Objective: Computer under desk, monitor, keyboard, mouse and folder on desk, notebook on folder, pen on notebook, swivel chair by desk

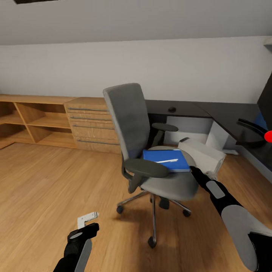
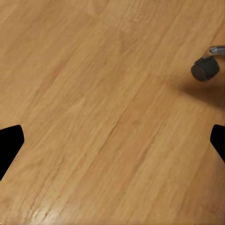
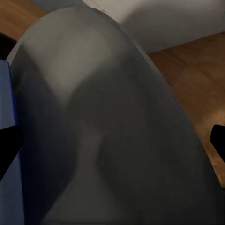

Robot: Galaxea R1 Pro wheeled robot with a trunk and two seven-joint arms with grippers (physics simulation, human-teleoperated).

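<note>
The grey swivel chair [image 1: 130,124] stands on the wood floor in front of the black desk [image 1: 189,108]. On its seat lies the blue folder [image 1: 160,155] with the white pen [image 1: 167,161] on top. My right gripper [image 1: 193,170] [image 3: 112,150] is open just over the seat's edge beside the folder's [image 3: 5,93] near corner. My left gripper [image 1: 88,223] [image 2: 112,145] hangs open low over bare floor. The small black mouse [image 1: 172,109] sits on the desk. The monitor [image 1: 266,100] stands at the right edge. The light grey computer [image 1: 206,153] sits by the desk. Keyboard and notebook are out of view.
A wooden chest of drawers [image 1: 88,122] and open shelves [image 1: 34,119] line the back wall at left. The chair's chrome base and castors [image 1: 152,241] [image 2: 205,69] spread over the floor close to my left gripper. Open floor lies at the left.
</note>
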